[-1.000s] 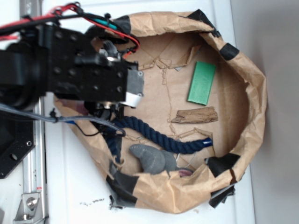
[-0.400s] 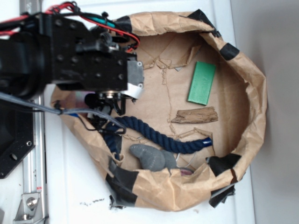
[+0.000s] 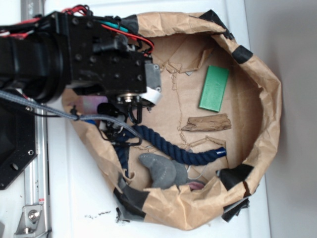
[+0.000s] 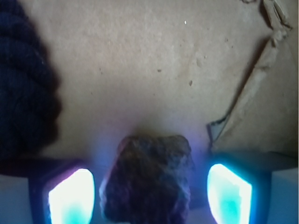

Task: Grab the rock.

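In the wrist view a dark, rough rock (image 4: 150, 179) lies on the brown paper between my two glowing fingers (image 4: 71, 198). My gripper (image 4: 149, 193) is open around it: the left pad is almost at the rock, and a gap shows on the right side. In the exterior view the black arm hangs over the left part of the paper bag (image 3: 270, 94), with the gripper (image 3: 120, 130) pointing down next to the rope. From that view the rock is hidden under the arm.
A dark blue rope (image 3: 168, 148) runs across the bag floor and shows at the left of the wrist view (image 4: 25, 84). Also in the bag lie a grey soft lump (image 3: 159, 169), a piece of bark (image 3: 207, 122) and a green block (image 3: 214, 88). The bag's crumpled walls rise all round.
The arm has moved to the right and a little up in the picture, further into the bag. The things in the bag have stayed where they were.
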You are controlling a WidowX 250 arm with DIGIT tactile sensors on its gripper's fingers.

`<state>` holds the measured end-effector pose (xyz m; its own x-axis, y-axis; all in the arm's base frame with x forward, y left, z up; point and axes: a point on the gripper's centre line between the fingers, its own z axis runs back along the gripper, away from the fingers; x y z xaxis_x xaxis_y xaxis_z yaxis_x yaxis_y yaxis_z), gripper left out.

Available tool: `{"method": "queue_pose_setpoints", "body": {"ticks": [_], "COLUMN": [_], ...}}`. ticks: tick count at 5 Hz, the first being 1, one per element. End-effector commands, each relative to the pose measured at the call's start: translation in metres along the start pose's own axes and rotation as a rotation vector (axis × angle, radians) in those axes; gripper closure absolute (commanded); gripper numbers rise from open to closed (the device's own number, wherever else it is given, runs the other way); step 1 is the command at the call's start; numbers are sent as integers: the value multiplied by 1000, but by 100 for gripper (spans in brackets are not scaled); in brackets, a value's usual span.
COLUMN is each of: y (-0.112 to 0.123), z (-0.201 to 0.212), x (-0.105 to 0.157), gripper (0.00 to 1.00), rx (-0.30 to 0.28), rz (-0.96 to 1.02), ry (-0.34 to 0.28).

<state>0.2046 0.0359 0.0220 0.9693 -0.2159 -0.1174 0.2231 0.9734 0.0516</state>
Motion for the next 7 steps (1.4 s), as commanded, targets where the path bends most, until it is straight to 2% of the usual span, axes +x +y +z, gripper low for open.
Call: {"method": "queue_pose_setpoints", "body": {"ticks": [1, 3, 4, 5, 6, 7], "y": [-3, -1, 2, 13, 24, 25], "z": [1, 0, 11, 61, 111, 161], "x": [6, 5, 1, 3, 6, 4], "gripper": [100, 100, 100, 100, 100, 100], "rx": [40, 43, 82, 46, -3, -23], "rz": [-7, -5, 18, 183, 314, 340], "ry": [-33, -29, -43, -174, -267, -298]}}
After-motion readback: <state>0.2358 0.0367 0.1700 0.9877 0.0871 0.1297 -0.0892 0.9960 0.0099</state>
